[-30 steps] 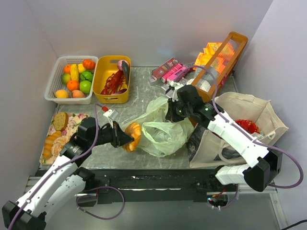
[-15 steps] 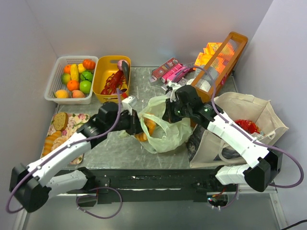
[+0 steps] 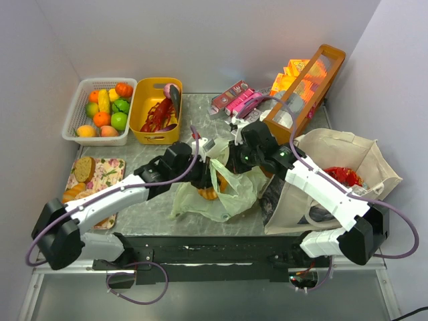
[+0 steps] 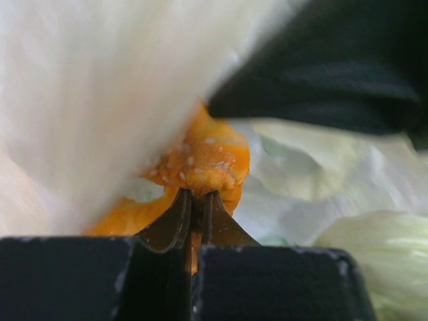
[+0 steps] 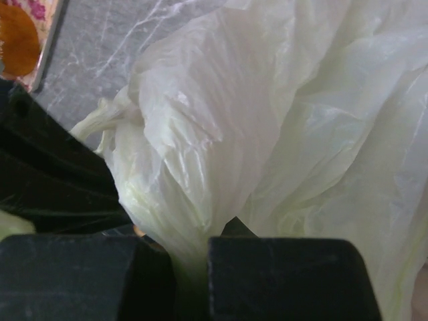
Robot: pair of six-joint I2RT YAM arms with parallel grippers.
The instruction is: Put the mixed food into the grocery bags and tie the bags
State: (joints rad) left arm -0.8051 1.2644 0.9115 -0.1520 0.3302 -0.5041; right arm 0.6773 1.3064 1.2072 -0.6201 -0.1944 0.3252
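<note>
The left gripper reaches into the mouth of the pale green plastic bag, which lies crumpled near the middle of the table. In the left wrist view its fingertips are pinched together on the lower edge of a golden-brown, seed-speckled croissant, with pale plastic all round it. From above, the croissant shows as an orange patch through the thin film, so it is inside the bag.

The right gripper sits at the bag's 12 o'clock edge. The right wrist view shows it clamped on a bunched fold of the bag's plastic, which runs down between the two black pads and rises taut from them.

At 3 o'clock of the green bag, the beige canvas tote stands open, touching it, with a shiny red packet inside. At 9 o'clock a floral tray carries a round slice of bread. At 11 o'clock are a yellow basket holding a red lobster and, beside it, a white basket of toy fruit. At 1 o'clock a wooden crate leans tilted, with pink boxes just beside it
</note>
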